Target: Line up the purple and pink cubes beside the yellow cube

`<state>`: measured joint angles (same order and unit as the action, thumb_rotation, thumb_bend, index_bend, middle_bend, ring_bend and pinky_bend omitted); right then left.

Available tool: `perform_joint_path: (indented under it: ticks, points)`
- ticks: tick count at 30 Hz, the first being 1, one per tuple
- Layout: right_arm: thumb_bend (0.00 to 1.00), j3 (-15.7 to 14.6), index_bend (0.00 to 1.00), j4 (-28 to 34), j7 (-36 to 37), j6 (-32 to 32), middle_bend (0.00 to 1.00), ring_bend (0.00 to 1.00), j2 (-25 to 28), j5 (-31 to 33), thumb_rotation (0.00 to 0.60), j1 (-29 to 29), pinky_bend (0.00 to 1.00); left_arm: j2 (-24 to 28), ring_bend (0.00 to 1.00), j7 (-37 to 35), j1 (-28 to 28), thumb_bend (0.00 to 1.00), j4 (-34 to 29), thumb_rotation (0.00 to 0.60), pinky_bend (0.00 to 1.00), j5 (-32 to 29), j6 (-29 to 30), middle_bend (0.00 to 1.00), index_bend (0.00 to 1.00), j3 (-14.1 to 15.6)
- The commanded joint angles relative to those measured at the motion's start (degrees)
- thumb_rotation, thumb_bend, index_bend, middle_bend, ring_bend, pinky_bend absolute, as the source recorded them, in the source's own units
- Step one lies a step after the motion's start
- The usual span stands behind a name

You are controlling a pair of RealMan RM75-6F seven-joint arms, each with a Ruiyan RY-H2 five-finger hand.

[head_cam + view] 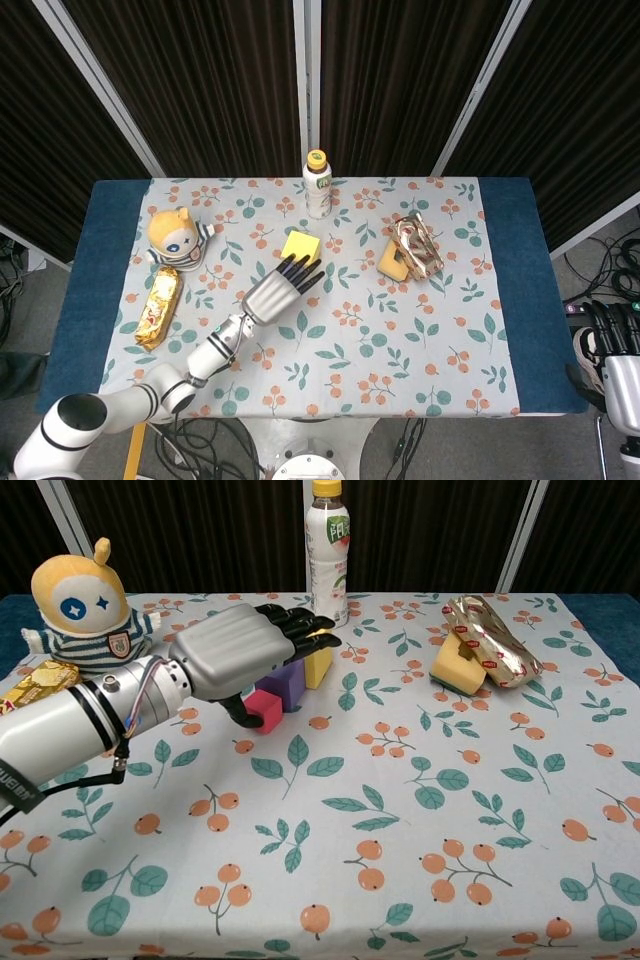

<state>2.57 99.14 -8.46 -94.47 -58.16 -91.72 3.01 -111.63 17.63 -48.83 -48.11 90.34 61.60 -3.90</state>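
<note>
L hand (245, 650) hovers over the cube row, palm down, fingers straight and apart, holding nothing. Thumb hangs down on the near side by the pink cube (265, 709); can't tell if it touches, view is blocked there.

Cubes, chest view: yellow cube (319, 664) farthest, purple cube (286, 679) just near-left of it and touching or close to it, pink one next, near-left again. So the row's long axis runs diagonal, from far-right at yellow to near-left at pink. My forearm lies along roughly the same line, coming in from the near-left. Fingertips (318, 632) sit over yellow's top edge. In head view the hand (277, 291) hides purple + pink completely; only yellow (300, 246) shows.

Key relation: all three cubes are straight under or ahead of L hand, so any nudge goes along the forearm axis or sideways across it. Pink looks slightly offset toward the near-right of the line; judgement only, hand covers part of it.

R hand (612, 345) is parked off the table's right edge, well apart from everything. L is the only arm in range.

Surface: flat floral cloth (420, 810), cubes should slide fine. Room: bottle (327, 550) is just beyond yellow, so little margin on the far side. Plush toy (83, 605) sits far-left, gold-wrapped snack (158, 306) left, gold packet w/ sponge (480, 652) well right. Near side is open cloth.
</note>
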Motion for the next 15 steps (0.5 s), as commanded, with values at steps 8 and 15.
perform_joint_path:
  ticks: [8, 15]
  points:
    - [0.16, 0.1, 0.06, 0.1, -0.1, 0.1, 0.08, 0.00, 0.1, 0.2, 0.600, 0.0, 0.12, -1.1, 0.00, 0.0, -0.3, 0.00, 1.1, 0.600, 0.16, -1.0, -0.7, 0.00, 0.07, -0.6]
    - [0.16, 0.1, 0.06, -0.1, 0.1, 0.2, 0.08, 0.00, 0.1, 0.4, 0.600, 0.0, 0.12, -1.8, 0.00, -0.3, -0.5, 0.00, 1.8, 0.600, 0.16, -1.8, -0.8, 0.00, 0.07, -1.4]
